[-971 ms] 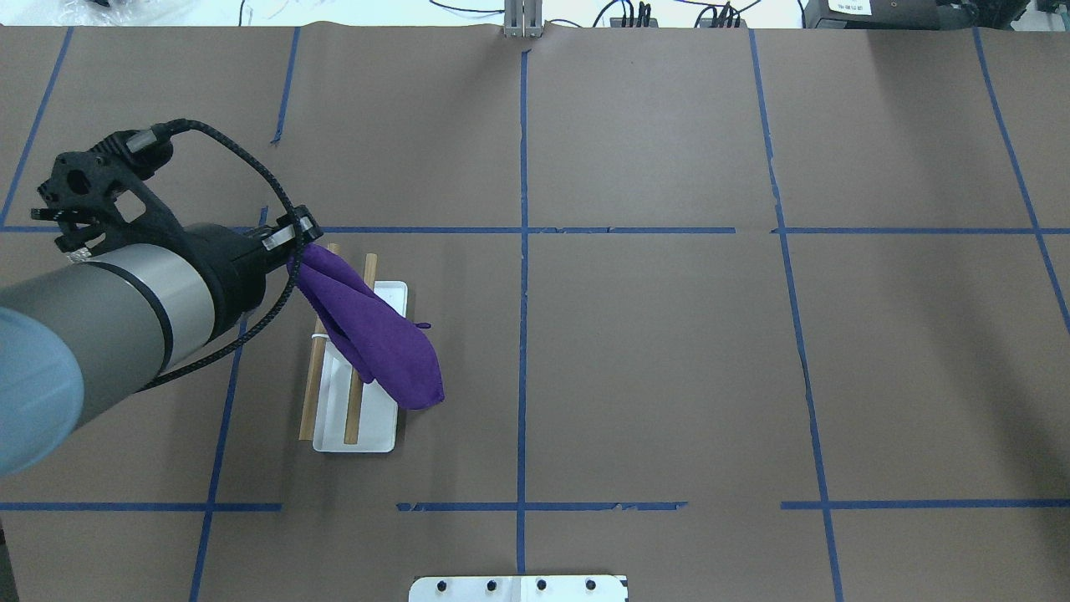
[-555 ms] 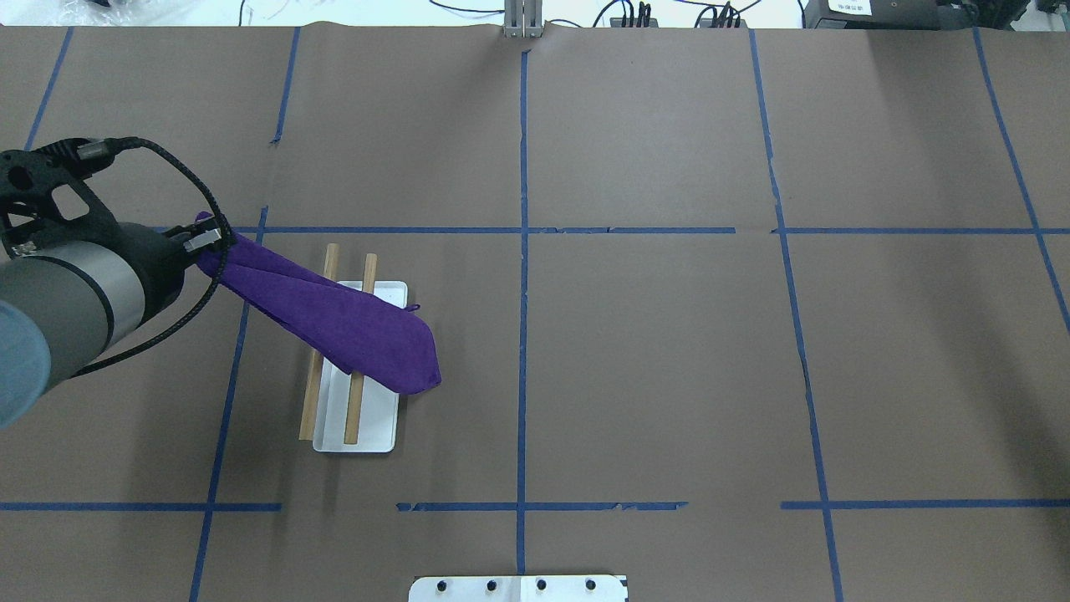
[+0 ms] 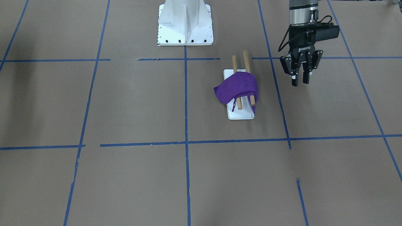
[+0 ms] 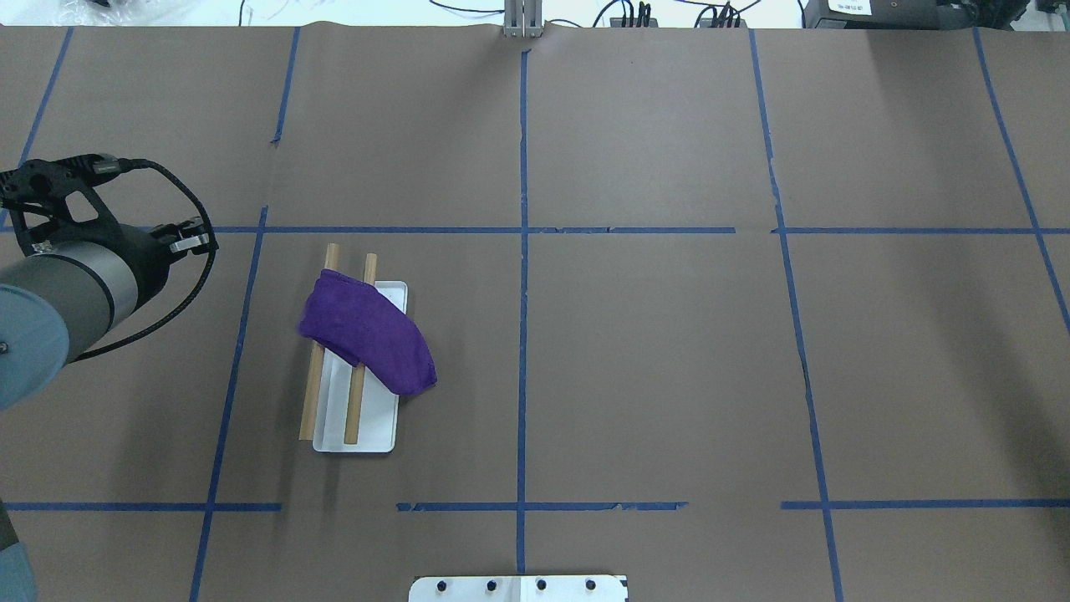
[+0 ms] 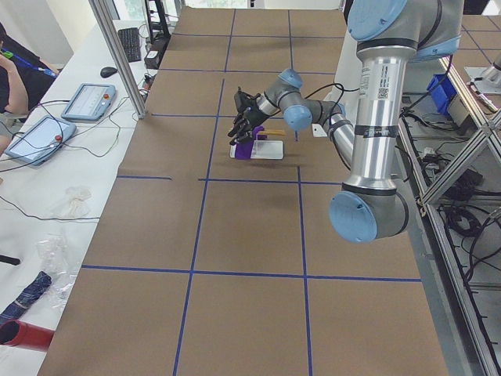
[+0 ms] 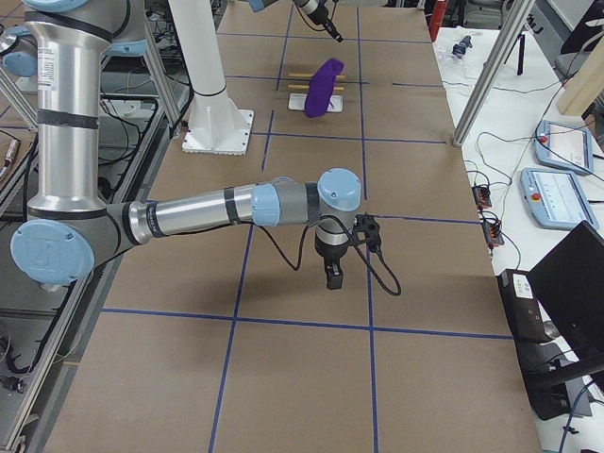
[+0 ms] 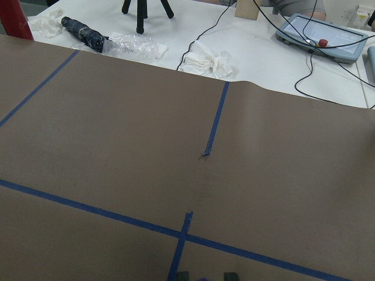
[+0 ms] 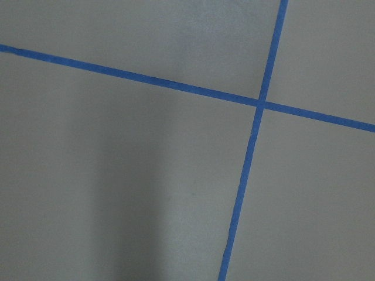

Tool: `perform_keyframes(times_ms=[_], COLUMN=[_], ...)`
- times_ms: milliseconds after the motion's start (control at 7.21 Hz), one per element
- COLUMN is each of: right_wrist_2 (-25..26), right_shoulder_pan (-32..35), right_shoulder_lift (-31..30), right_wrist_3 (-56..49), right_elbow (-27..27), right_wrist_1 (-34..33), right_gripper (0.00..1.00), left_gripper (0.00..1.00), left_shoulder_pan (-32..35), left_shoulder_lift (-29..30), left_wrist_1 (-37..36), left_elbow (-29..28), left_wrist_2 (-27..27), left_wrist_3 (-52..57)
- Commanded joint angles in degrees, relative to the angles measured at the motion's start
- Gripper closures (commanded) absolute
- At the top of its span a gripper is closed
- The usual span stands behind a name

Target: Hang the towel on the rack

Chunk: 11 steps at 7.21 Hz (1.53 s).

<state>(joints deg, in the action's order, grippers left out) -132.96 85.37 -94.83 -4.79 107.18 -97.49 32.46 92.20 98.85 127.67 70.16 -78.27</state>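
The purple towel (image 4: pixel 368 334) lies draped across both wooden dowels of the rack (image 4: pixel 311 410), which stands on its flat white base (image 4: pixel 372 435). One end of the towel hangs off the side toward the table's middle. In the front-facing view the towel (image 3: pixel 237 88) covers the dowels' middle and its thin loop dangles over the rack's base (image 3: pixel 240 114). My left gripper (image 3: pixel 300 83) points slantwise down, open and empty, apart from the rack on its outer side; it also shows in the overhead view (image 4: pixel 196 238). My right gripper (image 6: pixel 333 280) shows only in the exterior right view, low over bare table; it is empty, but I cannot tell whether it is open or closed.
The large white bolted pedestal (image 3: pixel 185 25) stands at the robot's side of the table, behind the rack. Blue tape lines grid the brown table cover. Tablets and cables (image 5: pixel 82 102) lie on the white bench beyond the far edge.
My left gripper has opened and let go of the towel. The towel, stretched out leftward a moment ago, has dropped onto the two dowels. The gripper has drawn slightly further left.
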Motion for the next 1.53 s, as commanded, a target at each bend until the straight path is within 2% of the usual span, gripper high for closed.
perform_keyframes(times_ms=[0,277,555,832,971,1109,1248,1387], right_wrist_2=[0.4,0.2,-0.5,-2.4,-2.3,-2.4,-2.5,-2.5], right_shoulder_pan=[0.8,1.9,3.6,4.1,4.4,4.7,4.9,5.1], right_shoulder_lift=[-0.1,0.3,-0.4,-0.6,-0.6,-0.6,-1.2,-1.5], right_wrist_3=[-0.4,0.6,0.7,0.7,0.7,0.6,0.6,0.6], right_elbow=[-0.2,-0.3,-0.6,-1.2,-2.1,-3.5,-4.5,-4.5], right_wrist_1=[0.1,-0.1,-0.2,-0.2,-0.2,-0.1,-0.1,-0.1], right_gripper=[0.00,0.00,0.00,0.00,0.00,0.00,0.00,0.00], left_gripper=[0.00,0.00,0.00,0.00,0.00,0.00,0.00,0.00], left_shoulder_pan=[5.0,12.8,25.4,37.4,44.3,49.5,52.2,52.7], left_shoulder_lift=[-1.5,-1.4,-0.7,-0.6,-0.6,-0.6,-0.8,-0.9], left_wrist_1=[1.4,1.4,1.3,0.9,0.5,0.4,0.3,-2.2], left_elbow=[-1.3,-4.2,-10.0,-17.3,-21.0,-24.8,-29.8,-32.7], left_wrist_2=[7.0,17.8,29.5,44.8,50.4,54.3,57.1,57.5], left_wrist_3=[10.1,23.2,43.1,58.7,67.8,74.0,77.1,79.5])
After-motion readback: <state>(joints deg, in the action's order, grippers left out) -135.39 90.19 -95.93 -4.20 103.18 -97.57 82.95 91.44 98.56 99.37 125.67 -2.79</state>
